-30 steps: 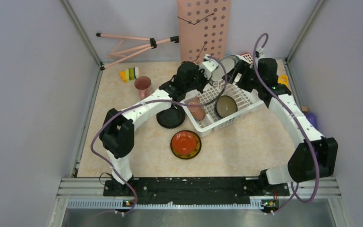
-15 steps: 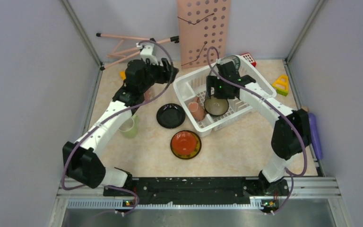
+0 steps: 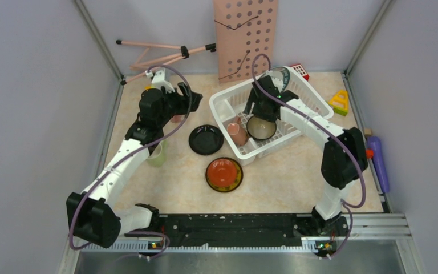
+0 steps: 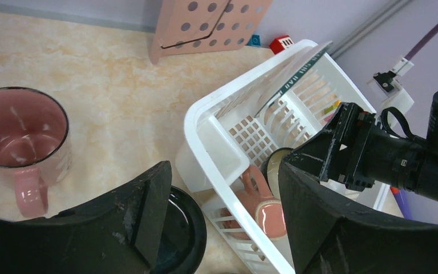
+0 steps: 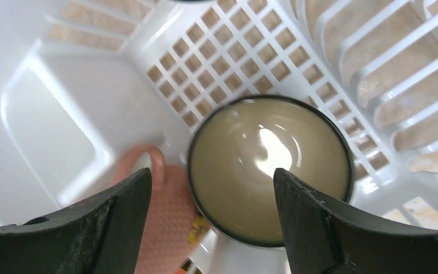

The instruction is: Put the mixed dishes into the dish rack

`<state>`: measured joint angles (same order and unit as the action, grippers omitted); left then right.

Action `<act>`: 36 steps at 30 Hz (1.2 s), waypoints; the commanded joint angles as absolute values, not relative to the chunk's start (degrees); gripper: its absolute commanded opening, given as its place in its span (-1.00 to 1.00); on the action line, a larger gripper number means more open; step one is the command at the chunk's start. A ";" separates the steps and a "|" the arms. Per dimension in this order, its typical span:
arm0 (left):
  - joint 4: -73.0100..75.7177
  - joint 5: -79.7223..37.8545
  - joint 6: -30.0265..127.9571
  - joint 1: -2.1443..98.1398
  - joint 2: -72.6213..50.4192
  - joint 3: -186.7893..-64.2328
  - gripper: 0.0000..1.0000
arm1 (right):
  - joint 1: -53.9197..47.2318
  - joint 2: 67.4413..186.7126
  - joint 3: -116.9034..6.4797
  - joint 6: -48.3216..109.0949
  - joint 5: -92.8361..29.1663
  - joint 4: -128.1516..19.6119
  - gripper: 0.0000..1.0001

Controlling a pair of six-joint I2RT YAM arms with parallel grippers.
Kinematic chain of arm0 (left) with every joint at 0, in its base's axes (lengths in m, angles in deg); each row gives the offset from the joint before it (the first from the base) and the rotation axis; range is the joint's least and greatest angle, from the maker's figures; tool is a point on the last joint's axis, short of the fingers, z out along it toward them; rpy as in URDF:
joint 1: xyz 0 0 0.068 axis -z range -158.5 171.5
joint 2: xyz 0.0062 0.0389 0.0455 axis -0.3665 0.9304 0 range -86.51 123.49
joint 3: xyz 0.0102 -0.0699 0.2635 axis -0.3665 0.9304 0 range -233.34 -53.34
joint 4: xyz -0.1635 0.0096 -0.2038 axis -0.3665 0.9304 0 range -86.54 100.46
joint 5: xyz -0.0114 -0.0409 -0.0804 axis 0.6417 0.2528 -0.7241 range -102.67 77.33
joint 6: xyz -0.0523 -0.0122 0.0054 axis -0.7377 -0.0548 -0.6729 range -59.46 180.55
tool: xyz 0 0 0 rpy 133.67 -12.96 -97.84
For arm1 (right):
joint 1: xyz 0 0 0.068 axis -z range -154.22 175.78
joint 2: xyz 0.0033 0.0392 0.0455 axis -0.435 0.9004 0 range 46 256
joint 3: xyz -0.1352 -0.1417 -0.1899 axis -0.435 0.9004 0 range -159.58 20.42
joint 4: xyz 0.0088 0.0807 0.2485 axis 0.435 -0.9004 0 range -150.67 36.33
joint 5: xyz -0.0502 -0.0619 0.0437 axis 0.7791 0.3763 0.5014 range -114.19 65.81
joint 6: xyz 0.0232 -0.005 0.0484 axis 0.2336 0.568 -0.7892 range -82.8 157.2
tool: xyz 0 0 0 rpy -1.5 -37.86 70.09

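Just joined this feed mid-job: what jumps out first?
The big white slotted plastic dish rack at far centre, holding a cream dark-rimmed bowl, a pink cup on its side and a patterned plate on edge, with the open right hand above the bowl. A glossy red bowl sits on a dark-rimmed yellow plate just in front of it.

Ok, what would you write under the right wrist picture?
Open right gripper hovering over a cream bowl and pink cup in the white dish rack.
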<state>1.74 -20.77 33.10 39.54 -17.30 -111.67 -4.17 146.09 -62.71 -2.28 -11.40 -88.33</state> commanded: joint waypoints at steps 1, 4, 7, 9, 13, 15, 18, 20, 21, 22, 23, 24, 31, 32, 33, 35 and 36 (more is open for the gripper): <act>4.63 -13.54 29.32 38.72 -20.20 -111.40 0.51 | -7.38 152.91 -73.69 -14.06 -2.46 -93.25 0.53; 6.24 -13.21 29.17 38.14 -21.60 -109.90 0.61 | -7.53 159.16 -81.18 -18.42 -0.80 -101.47 0.53; 5.89 -11.34 29.21 37.87 -23.48 -107.97 0.69 | -7.53 165.16 -87.68 -19.90 0.25 -110.01 0.52; 5.44 -10.93 29.01 37.80 -24.70 -106.67 0.69 | -7.54 168.27 -91.06 -20.52 0.85 -114.10 0.52; 3.90 -11.04 28.32 37.76 -25.93 -104.70 0.70 | -7.59 171.51 -92.92 -20.26 1.32 -116.57 0.47; 3.90 -11.30 28.36 37.65 -25.88 -104.52 0.70 | -7.57 171.85 -91.73 -20.15 0.63 -115.35 0.42; 3.90 -12.05 28.50 37.66 -25.42 -104.71 0.70 | -7.52 172.02 -89.91 -19.28 -1.63 -113.02 0.15; 3.96 -12.38 28.63 37.67 -25.13 -104.82 0.70 | -7.29 171.67 -89.50 -19.25 -2.84 -113.14 -0.48; 3.98 -12.41 28.64 37.67 -25.01 -104.88 0.70 | -7.00 170.79 -88.79 -19.18 -3.61 -112.97 -0.79; 4.02 -12.40 28.64 37.65 -24.96 -104.85 0.70 | -6.45 169.43 -87.57 -18.86 -4.70 -112.02 -0.91; 4.00 -12.41 28.64 37.67 -24.90 -104.91 0.70 | -5.96 167.75 -86.00 -18.72 -5.75 -110.57 -0.96; 3.94 -12.41 28.64 37.67 -24.82 -104.94 0.70 | -5.61 165.76 -84.35 -18.65 -6.22 -108.78 -0.99; 0.13 -20.05 28.61 37.66 -22.78 -105.32 0.70 | -1.81 150.10 -70.45 -15.25 -13.97 -93.93 -1.00; -1.25 -23.79 28.90 37.72 -22.19 -105.53 0.70 | -0.54 146.97 -66.13 -14.20 -17.28 -88.47 -1.00; -2.22 -27.31 28.51 37.86 -21.60 -105.95 0.69 | 0.81 143.74 -61.38 -13.43 -20.92 -82.35 -1.00; -4.30 -31.59 27.47 38.55 -20.18 -106.78 0.68 | 3.67 135.48 -49.85 -12.58 -30.12 -65.59 -1.00; -4.84 -32.03 27.65 39.19 -19.21 -107.44 0.68 | 5.25 132.50 -44.24 -13.54 -34.73 -56.61 -1.00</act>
